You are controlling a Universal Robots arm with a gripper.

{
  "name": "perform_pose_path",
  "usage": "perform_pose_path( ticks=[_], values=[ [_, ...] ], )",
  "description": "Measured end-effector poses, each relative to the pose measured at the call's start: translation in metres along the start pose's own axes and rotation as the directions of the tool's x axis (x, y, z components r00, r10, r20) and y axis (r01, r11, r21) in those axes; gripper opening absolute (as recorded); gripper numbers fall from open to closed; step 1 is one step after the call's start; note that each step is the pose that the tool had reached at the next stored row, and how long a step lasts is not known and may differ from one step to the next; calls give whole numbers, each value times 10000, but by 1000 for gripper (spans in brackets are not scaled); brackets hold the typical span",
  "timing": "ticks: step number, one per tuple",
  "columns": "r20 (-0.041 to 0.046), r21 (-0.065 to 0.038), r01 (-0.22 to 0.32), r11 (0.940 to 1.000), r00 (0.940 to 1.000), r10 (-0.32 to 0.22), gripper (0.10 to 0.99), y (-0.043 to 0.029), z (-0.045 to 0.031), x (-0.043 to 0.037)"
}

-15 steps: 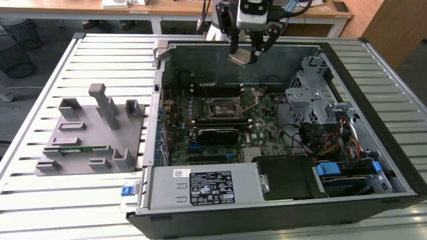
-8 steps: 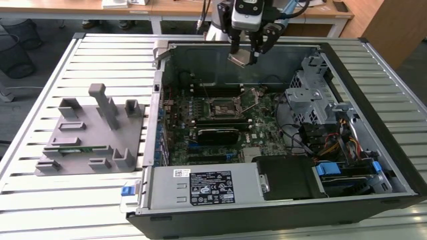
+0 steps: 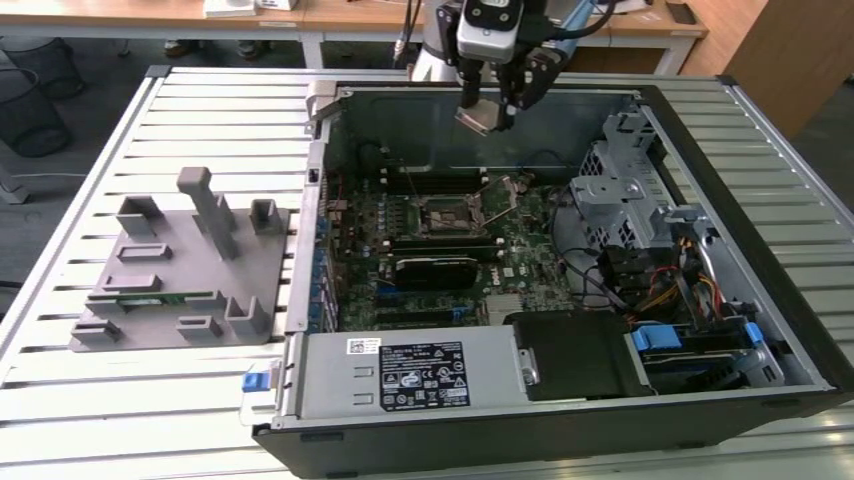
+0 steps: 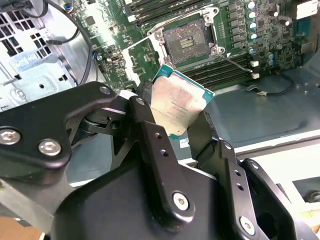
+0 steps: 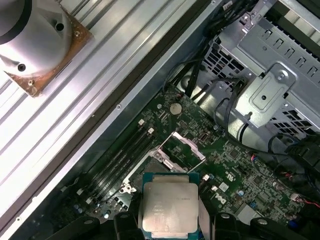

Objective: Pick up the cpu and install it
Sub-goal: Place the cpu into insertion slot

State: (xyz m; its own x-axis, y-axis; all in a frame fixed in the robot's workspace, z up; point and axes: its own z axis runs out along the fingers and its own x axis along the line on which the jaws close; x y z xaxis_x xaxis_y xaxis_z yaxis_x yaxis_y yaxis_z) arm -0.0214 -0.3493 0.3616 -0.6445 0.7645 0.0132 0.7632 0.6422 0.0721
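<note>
Setup sits on a slatted silver aluminium table (image 3: 200, 110). There are pale wooden desks (image 3: 347, 15) along the far side of the room and black wire mesh bins (image 3: 27, 90) on the floor at the exterior view's far left.

A black tower PC case (image 3: 747, 130) lies on its side with the panel off. Inside you can see the green motherboard (image 3: 527, 255), a silver metal power supply box (image 3: 400, 365) at the near edge and a perforated grey steel drive cage (image 3: 627, 190) on the exterior view's right. Left of the case there's a matte grey plastic fixture (image 3: 180, 270) with upright posts and slots, and a thin green memory stick (image 3: 154, 297) lies in it.

The square cpu socket (image 3: 447, 215) is roughly mid-board, with its metal load frame flipped open and the bare contact field showing.

The arm comes down from the far side, with the black two-finger gripper (image 3: 491, 100) pointing down above the case's far wall. Its fingers (image 4: 150, 135) are closed in on opposite edges of the cpu (image 3: 483, 118), a flat square chip with a brushed silver lid and a thin pale teal rim. It's gripped tilted, up in the air, well clear of the board. In the second wrist view the cpu (image 4: 180, 102) hangs a bit lower in the picture than the socket (image 4: 187, 42), not directly over it.
</note>
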Motion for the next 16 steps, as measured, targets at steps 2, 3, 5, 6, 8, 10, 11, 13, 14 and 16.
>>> perform_pose_path(
  ticks=[2, 3, 5, 6, 8, 10, 11, 13, 14, 16],
  values=[
    [-59, 81, -118, 9999, 9999, 118, 529, 0, 4, 0],
    [-91, 124, -173, 9998, 9998, 174, 529, 0, 5, 0],
    [-128, 177, -292, 9994, 9995, 295, 529, -1, 10, 0],
    [-127, 181, -363, 9992, 9993, 365, 529, -1, 13, 0],
    [-115, 179, -528, 9984, 9985, 530, 529, -1, 21, 0],
    [-104, 176, -694, 9974, 9975, 696, 529, -2, 30, -1],
    [-97, 174, -785, 9968, 9969, 787, 529, -2, 34, -1],
    [-82, 170, -987, 9950, 9951, 989, 529, -3, 42, -1],
    [-74, 168, -1100, 9938, 9939, 1101, 529, -3, 47, -1],
    [-59, 163, -1317, 9912, 9913, 1318, 529, -4, 54, -1]
  ],
)
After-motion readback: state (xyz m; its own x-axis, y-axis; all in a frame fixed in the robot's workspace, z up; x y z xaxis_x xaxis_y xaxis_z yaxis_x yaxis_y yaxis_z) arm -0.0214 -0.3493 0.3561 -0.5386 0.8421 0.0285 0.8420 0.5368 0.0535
